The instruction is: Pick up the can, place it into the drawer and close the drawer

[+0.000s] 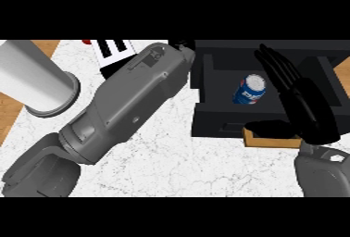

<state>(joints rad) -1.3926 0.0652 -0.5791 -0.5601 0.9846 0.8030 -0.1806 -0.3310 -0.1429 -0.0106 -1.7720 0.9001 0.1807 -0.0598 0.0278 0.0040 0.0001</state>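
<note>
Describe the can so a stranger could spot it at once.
Find the open black drawer on the right side of the white marbled counter. The can sits inside it, just left of the open right hand. It is blue with a pale top, the only colour among the black surfaces around it.

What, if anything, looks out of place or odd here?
Nothing is spilled or damaged. The can sits upright inside the open drawer, with the right robot hand open beside it.
</note>
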